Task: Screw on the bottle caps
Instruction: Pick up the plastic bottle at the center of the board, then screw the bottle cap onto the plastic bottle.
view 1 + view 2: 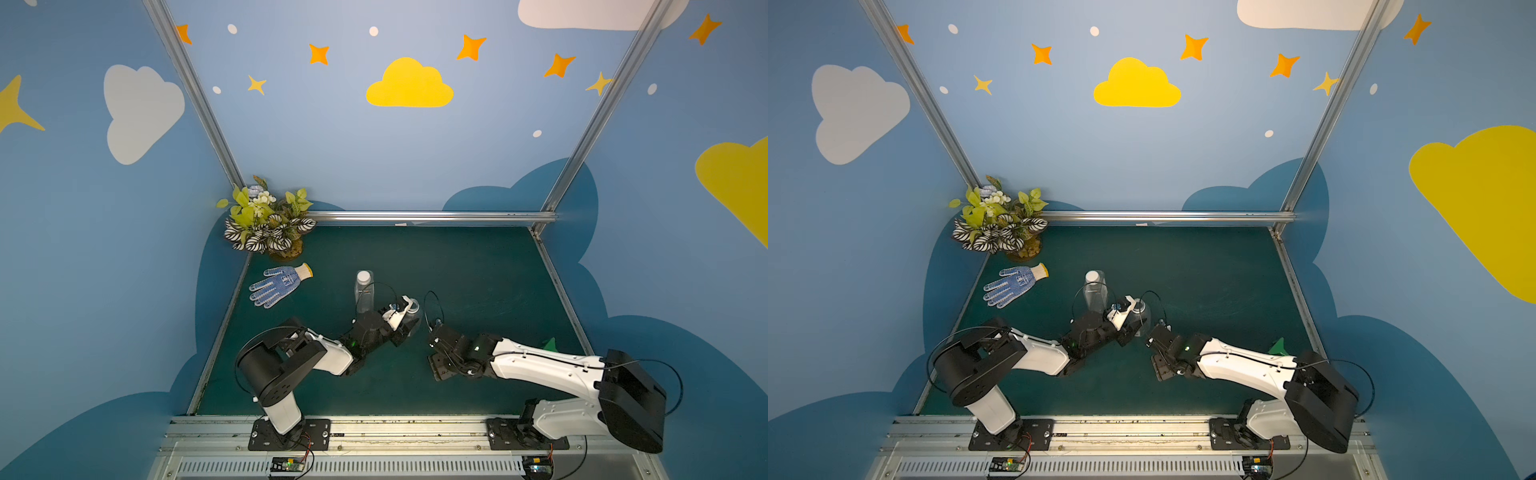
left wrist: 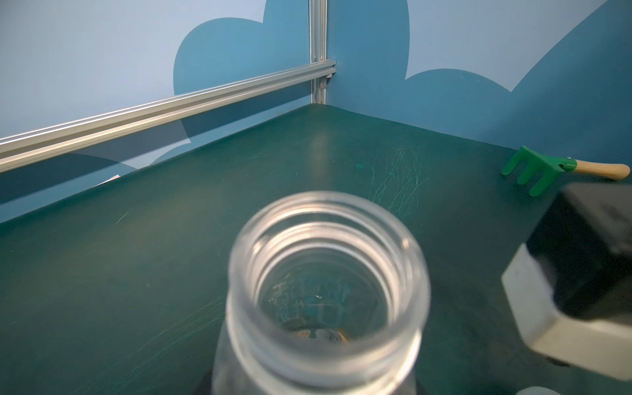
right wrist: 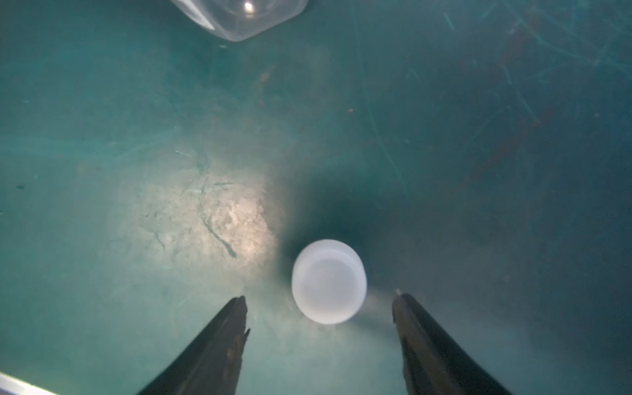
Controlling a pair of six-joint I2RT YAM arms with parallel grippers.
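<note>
Behind left claw (image 1: 404, 324), half-hidden round bottle (image 1: 417, 312).

Rear-right mat (image 1: 478, 270) free; capped bottle (image 1: 363, 296), round bottle (image 1: 1141, 319) block centre; glove (image 1: 276, 286), plant (image 1: 266, 220) left rear.

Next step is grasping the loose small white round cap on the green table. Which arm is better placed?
Right. The right gripper hangs over the small white round plastic cap, jaws open and flanking it. The left gripper is occupied gripping the round clear plastic bottle, its neck uncapped.
</note>
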